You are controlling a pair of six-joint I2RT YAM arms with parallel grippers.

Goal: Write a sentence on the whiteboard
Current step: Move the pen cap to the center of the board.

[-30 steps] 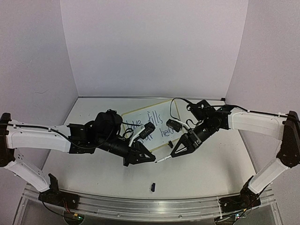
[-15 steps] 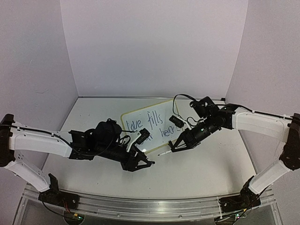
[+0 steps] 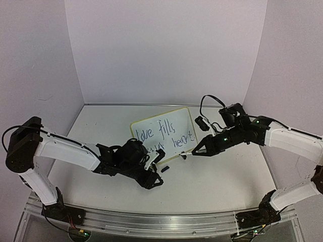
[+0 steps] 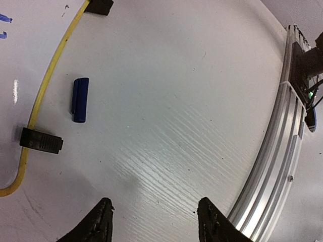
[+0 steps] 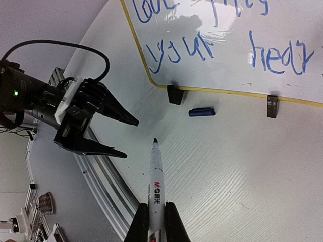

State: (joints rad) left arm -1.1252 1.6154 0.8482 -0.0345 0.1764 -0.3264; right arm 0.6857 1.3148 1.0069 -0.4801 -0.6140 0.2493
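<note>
Right wrist view: right gripper (image 5: pixel 155 207) clamped on slim white plastic marker (image 5: pixel 155 176) by barrel, tip bare. Left gripper (image 4: pixel 155 204) spread, empty (small blue cap (image 4: pixel 79 99) lies just beside board's rim). Small white yellow-rimmed whiteboard (image 5: pixel 227 70) rests on pale table (image 5: pixel 242 166) between arms, blue handwritten sentence (image 5: pixel 275 58) across it. Board judged light, stiff, glossy, likely to skid under pen pressure; steady it by rim or clip feet, not written face.
</note>
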